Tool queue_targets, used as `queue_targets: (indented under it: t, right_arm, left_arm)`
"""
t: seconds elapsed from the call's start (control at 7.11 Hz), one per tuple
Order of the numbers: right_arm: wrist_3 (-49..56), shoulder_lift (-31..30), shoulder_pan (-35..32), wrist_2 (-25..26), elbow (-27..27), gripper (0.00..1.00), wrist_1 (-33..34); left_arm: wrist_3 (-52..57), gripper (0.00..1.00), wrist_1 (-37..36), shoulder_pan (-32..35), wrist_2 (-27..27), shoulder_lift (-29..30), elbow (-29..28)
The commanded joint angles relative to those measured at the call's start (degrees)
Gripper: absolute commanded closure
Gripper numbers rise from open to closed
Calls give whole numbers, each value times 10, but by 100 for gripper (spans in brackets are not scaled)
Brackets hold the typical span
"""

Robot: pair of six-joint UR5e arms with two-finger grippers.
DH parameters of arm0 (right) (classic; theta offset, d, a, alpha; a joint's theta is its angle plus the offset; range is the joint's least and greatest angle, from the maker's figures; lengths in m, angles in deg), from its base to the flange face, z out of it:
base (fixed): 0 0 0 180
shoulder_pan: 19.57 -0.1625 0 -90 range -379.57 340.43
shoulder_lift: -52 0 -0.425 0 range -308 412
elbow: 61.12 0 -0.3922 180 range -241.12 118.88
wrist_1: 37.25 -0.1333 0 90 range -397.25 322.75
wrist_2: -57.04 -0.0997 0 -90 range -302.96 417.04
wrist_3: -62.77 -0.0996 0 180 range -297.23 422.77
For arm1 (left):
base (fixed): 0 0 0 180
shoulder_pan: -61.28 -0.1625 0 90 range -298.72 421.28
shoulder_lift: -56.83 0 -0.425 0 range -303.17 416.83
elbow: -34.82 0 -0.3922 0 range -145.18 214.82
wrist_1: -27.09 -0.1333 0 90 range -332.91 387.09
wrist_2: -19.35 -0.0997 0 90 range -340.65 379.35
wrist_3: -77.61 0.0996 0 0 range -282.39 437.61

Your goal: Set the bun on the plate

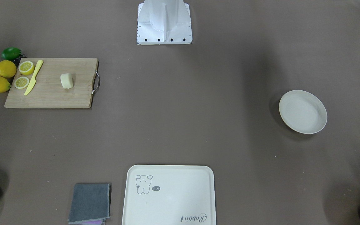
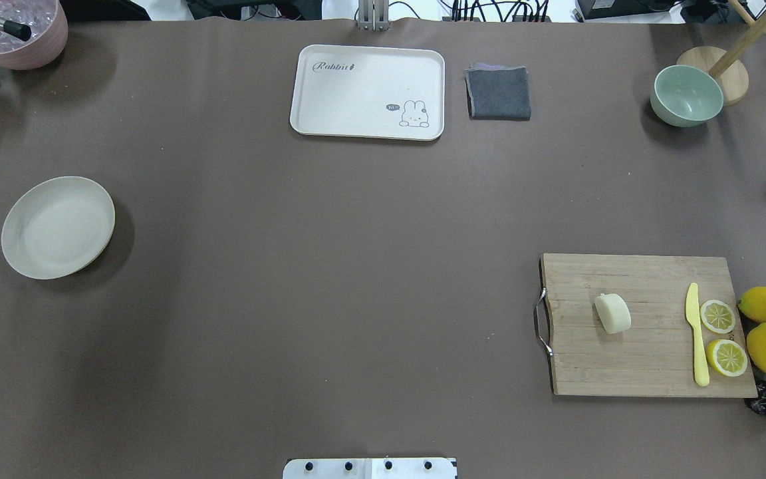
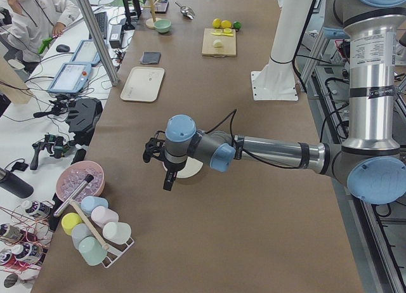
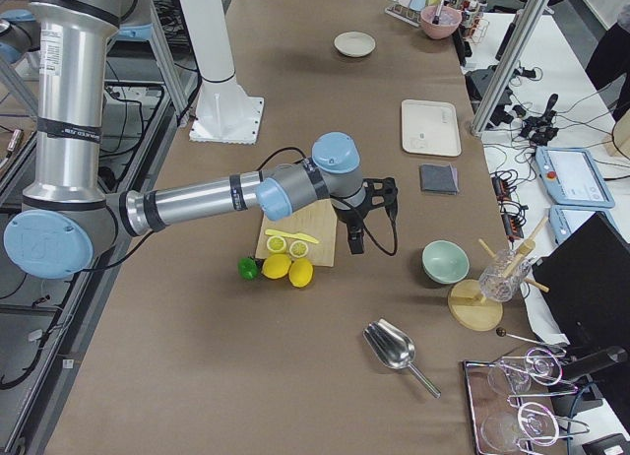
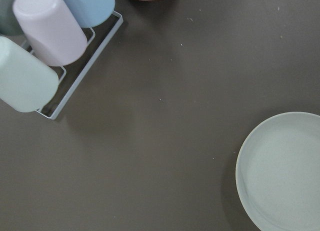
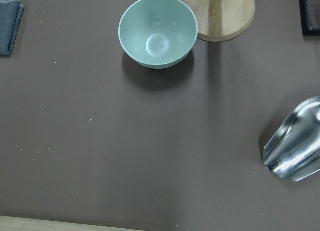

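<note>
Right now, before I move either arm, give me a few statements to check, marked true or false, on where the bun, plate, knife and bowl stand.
1. The bun lies on the cutting board. True.
2. The plate already holds the bun. False: the plate has nothing on it.
3. The yellow knife lies between the bun and the lemon slices. True.
4. The bun and the plate are on the same side of the table. False: the plate is on the robot's left, the bun on its right.
5. The green bowl stands on the tray. False: it stands on the table, apart from the tray.
</note>
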Motion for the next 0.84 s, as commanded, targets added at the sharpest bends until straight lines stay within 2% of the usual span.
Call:
queue_targets:
  t: [0.0, 0.14, 0.28, 0.42, 0.56, 0.7]
  right_arm:
    - [-25, 0, 31, 11, 0, 0, -25]
    - [-24, 0, 31, 10, 0, 0, -26]
    - [-24, -1, 31, 10, 0, 0, -26]
    - [-24, -1, 31, 10, 1, 0, -26]
    - [-24, -1, 31, 10, 1, 0, -27]
    - [-24, -1, 31, 10, 1, 0, -27]
  left_arm:
    - [-103, 2, 180, -80, -1, 12, -115]
    - [-144, 2, 243, -111, -1, 38, -173]
    - [-176, 3, 279, -140, -2, 59, -207]
    - [-200, 3, 293, -153, -1, 66, -214]
    - [-206, 8, 294, -153, 0, 67, -215]
    - [-206, 18, 294, -154, 0, 68, -219]
